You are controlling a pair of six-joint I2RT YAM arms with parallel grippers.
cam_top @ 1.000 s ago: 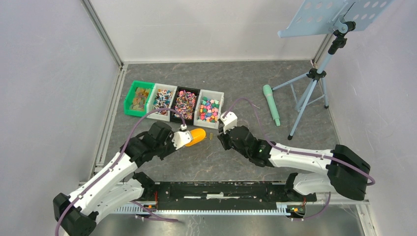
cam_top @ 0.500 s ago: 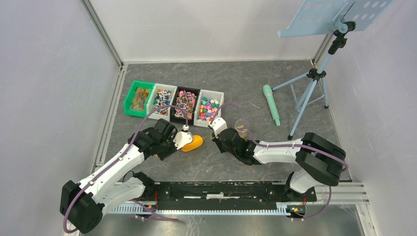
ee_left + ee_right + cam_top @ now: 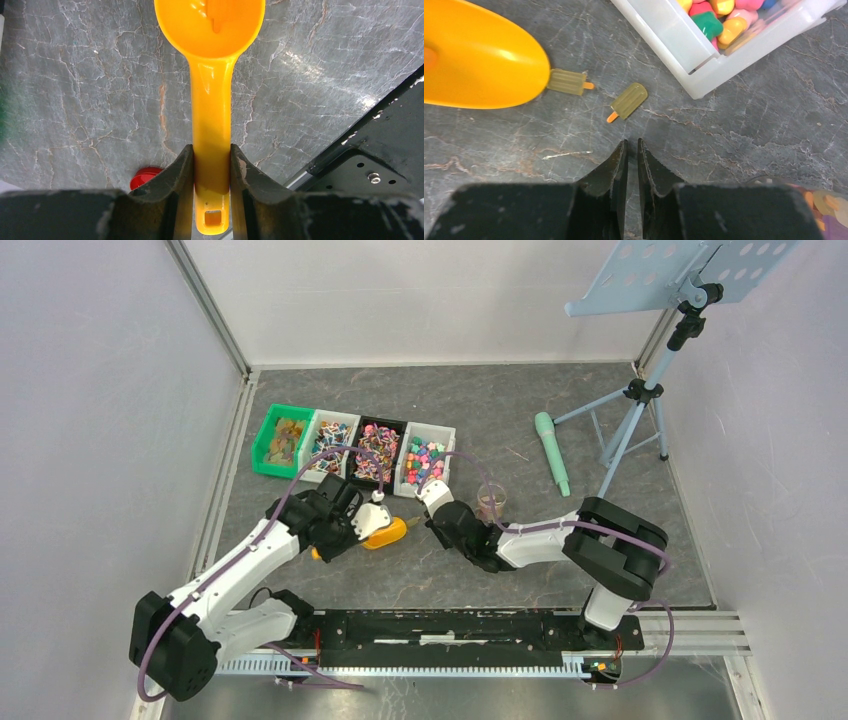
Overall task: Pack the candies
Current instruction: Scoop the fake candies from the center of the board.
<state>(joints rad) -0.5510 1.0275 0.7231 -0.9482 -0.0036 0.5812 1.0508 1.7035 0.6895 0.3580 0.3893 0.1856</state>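
Note:
My left gripper (image 3: 212,150) is shut on the handle of the orange scoop (image 3: 212,100), whose bowl lies low over the table (image 3: 388,532). Two loose yellow-green popsicle-shaped candies (image 3: 629,100) lie on the table; the other one (image 3: 566,81) touches the scoop's tip (image 3: 479,65). My right gripper (image 3: 632,142) hovers just short of them, its jaws a thin slit apart with nothing between them. Several bins of candies (image 3: 376,450) stand in a row behind. A clear cup (image 3: 490,502) with a few candies stands to the right of my right gripper (image 3: 432,515).
The nearest white bin (image 3: 684,45) sits just beyond the loose candies. A red lid (image 3: 145,176) lies under my left wrist. A green stick-shaped object (image 3: 551,452) and a music stand's tripod (image 3: 640,390) stand at the right. The black base rail (image 3: 370,150) runs along the near edge.
My right arm has moved mostly down towards the scoop's tip, uncovering the cup. The left gripper has drawn the scoop slightly back and lower. The right jaws narrowed a little.

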